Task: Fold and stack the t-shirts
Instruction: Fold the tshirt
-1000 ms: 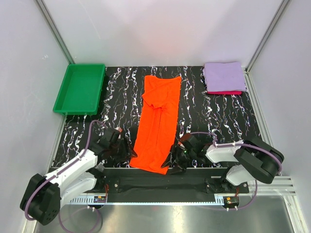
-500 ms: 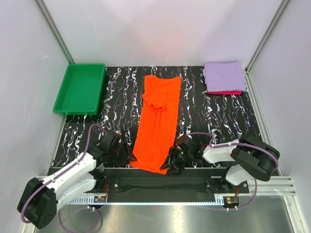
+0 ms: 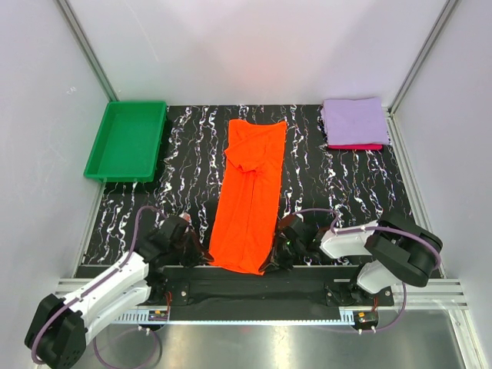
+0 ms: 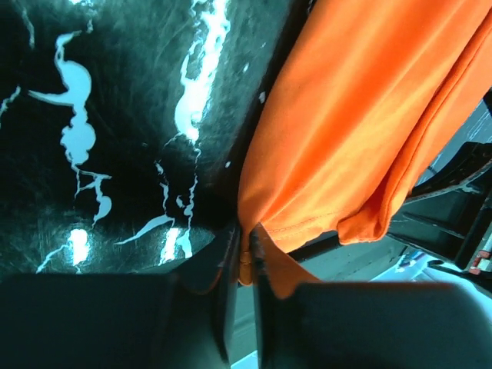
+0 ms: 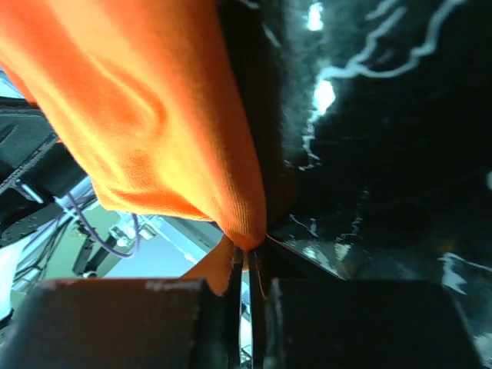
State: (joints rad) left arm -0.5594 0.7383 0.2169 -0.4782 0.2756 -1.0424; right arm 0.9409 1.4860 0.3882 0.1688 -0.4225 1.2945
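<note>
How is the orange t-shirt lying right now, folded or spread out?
Half folded: the orange t-shirt lies as a long narrow strip, no sleeves sticking out, near corners pinched by the left gripper and right gripper.

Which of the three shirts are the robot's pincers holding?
The orange-red t-shirt, spread long in the middle; the left pincer and right pincer each pinch a near corner. The lavender t-shirt sits folded on the crimson-pink t-shirt, far right, untouched.

No text, label or number can be read anywhere (wrist views included).
</note>
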